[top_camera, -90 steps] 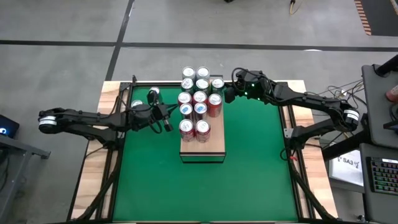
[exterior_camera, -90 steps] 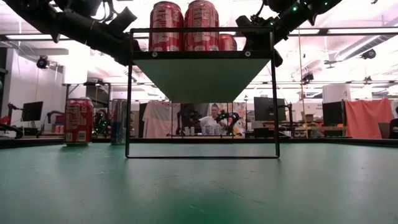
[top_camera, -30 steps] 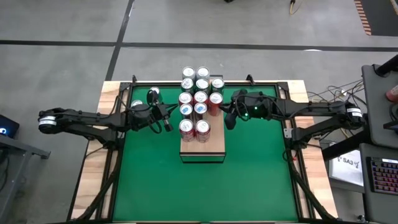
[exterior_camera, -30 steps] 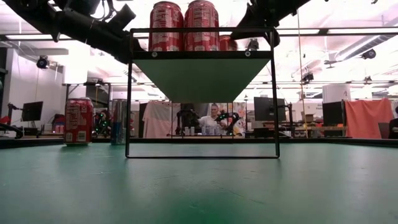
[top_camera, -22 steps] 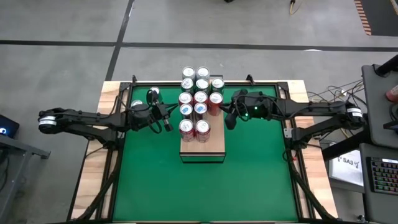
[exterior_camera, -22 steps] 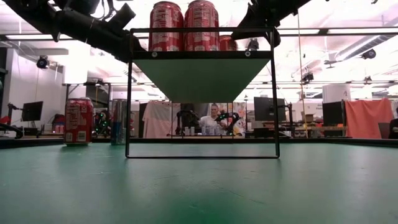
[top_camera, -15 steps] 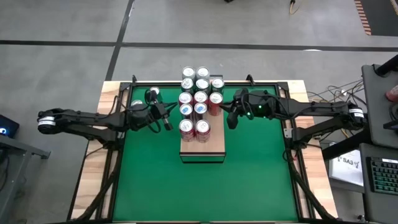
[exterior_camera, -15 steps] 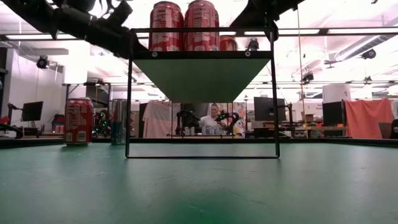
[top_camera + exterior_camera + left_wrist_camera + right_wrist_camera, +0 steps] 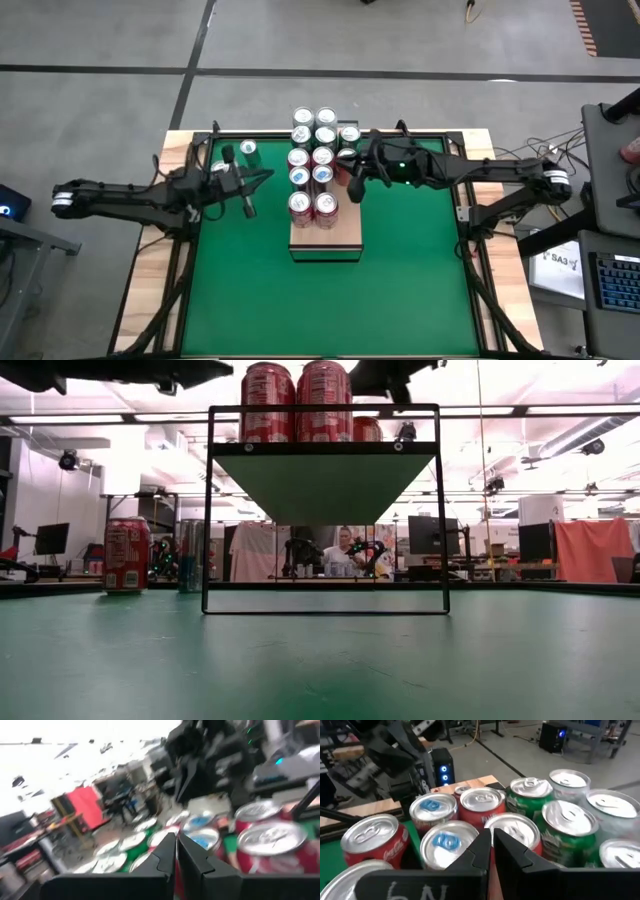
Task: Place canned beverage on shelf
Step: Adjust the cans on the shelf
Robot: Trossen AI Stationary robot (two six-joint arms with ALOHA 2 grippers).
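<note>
Left gripper [image 9: 249,195]: jaws shut, nothing held, left of the shelf [image 9: 326,236]. Cans [image 9: 312,177]: massed on the shelf's far part, mid-worktop. Right gripper [image 9: 356,190]: jaws shut, empty, at the cans' right edge.

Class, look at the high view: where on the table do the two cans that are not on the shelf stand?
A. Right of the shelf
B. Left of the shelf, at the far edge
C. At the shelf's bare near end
B: two loose cans stand on the green surface left of the shelf, by the far rim.

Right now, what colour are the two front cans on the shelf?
Red, silver tops: the two front cans on the shelf, clearest in the low view.
</note>
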